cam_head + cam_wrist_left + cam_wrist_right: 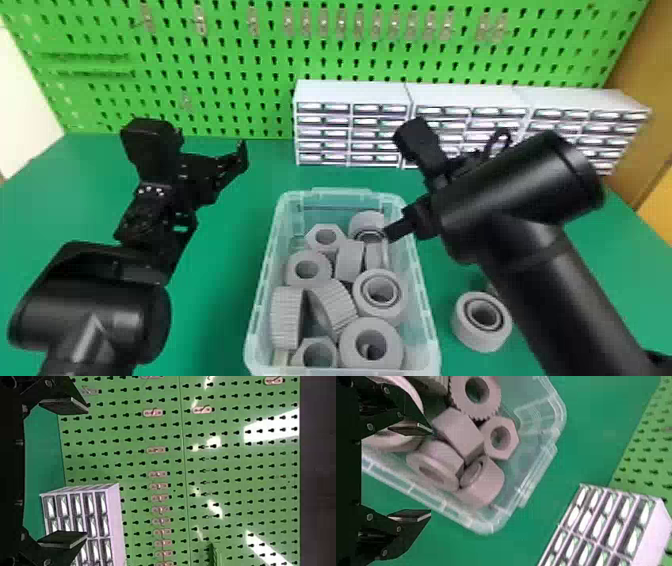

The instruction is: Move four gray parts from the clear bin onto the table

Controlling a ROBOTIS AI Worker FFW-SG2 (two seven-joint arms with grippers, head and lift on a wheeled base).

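Inside the clear rectangular plastic bin [341,192], see a loose heap of gray plastic parts [285,317], some toothed, some hexagonal, leaning one on another and kept from rolling away by the walls. To the right of the bin, on the green worktop [210,280], see one gray ring-shaped part [467,335], resting flat with hole upward, probably for being stable. Partly behind the black right arm [575,290], notice also something small and gray [491,286]; cannot tell what.

Above the far right side of the bin, find the right hand [429,471], empty, with fingers wide apart, seemingly to leave space for going around a part. Ahead of this opening, find a gray flanged part [417,465], maybe next to take. Note one finger over the heap, the other past the wall: probably necessary to shift inward first, or else to risk pressing on the rim.

To the left of the bin, see the left hand [86,473], also wide and empty, raised over the worktop, apparently for giving room. With one part clearly outside, judge the task as early.
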